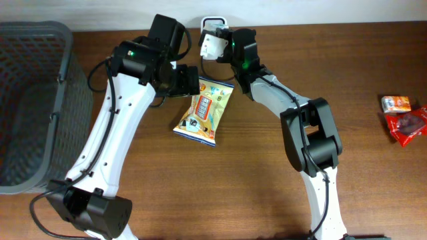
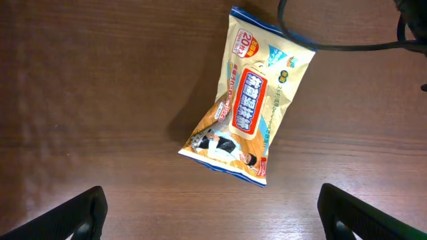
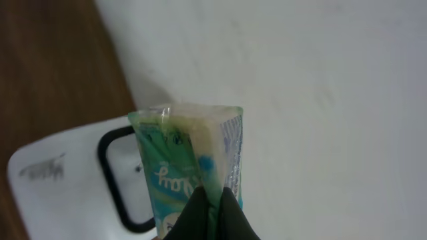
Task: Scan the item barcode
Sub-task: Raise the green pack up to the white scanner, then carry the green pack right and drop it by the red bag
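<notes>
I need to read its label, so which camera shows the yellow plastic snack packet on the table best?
The left wrist view: the yellow plastic snack packet fills the middle, print facing up. Overhead shows it much smaller. The right wrist view misses it.

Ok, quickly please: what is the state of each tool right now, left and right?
Left tool: open, holding nothing, above the yellow snack bag.
Right tool: closed on a small green packet.
</notes>
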### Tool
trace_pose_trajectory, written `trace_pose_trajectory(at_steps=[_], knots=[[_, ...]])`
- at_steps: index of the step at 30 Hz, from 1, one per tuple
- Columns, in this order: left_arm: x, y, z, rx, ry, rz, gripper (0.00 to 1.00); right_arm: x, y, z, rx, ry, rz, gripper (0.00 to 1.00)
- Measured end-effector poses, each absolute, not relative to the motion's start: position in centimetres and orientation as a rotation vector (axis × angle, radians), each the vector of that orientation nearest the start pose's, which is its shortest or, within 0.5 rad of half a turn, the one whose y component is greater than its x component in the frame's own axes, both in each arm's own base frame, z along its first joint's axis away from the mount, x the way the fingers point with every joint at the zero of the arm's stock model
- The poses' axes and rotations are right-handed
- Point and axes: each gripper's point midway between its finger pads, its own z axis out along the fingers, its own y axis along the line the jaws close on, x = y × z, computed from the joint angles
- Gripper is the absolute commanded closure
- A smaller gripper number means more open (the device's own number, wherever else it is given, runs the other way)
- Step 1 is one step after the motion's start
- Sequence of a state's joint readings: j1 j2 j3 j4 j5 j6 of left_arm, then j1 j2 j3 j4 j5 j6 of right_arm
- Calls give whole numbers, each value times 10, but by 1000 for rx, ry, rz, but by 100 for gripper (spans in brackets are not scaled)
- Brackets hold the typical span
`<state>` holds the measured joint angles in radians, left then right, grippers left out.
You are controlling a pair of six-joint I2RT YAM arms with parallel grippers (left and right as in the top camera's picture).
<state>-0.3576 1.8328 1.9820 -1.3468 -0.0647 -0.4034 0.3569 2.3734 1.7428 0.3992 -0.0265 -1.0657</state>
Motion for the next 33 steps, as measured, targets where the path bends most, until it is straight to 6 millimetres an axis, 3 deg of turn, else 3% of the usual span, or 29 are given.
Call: trace_pose_trajectory(at_steps=[4, 9, 11, 14, 22, 26, 28, 29, 30, 31, 33], knots=[[389, -134, 236, -80, 2768, -111, 1, 645, 235, 167, -1034, 1388, -465, 96], [389, -134, 236, -80, 2768, -111, 1, 653, 222, 181, -895, 1434, -433, 96], [389, -134, 236, -80, 2769, -111, 1, 653, 222, 175, -918, 1465, -423, 96], [389, -134, 236, -80, 2769, -111, 1, 645, 228, 147, -1013, 1546, -362, 96], [389, -134, 236, -80, 2768, -111, 1, 644, 230, 147, -1004, 1545, -329, 96], [389, -134, 236, -80, 2768, -111, 1, 649, 216, 160, -795, 1627, -223, 96], [389, -134, 236, -80, 2769, -111, 1, 652, 191, 183, -673, 1671, -177, 96], [389, -134, 236, -80, 2769, -111, 1, 652, 163, 205, -582, 1704, -160, 96], [389, -134, 236, -80, 2768, -111, 1, 651, 132, 232, -487, 1713, -155, 96], [389, -134, 236, -80, 2767, -112, 1, 644, 86, 268, -346, 1733, -143, 96], [389, -134, 236, -80, 2767, -112, 1, 626, 21, 291, -158, 1822, -126, 96]])
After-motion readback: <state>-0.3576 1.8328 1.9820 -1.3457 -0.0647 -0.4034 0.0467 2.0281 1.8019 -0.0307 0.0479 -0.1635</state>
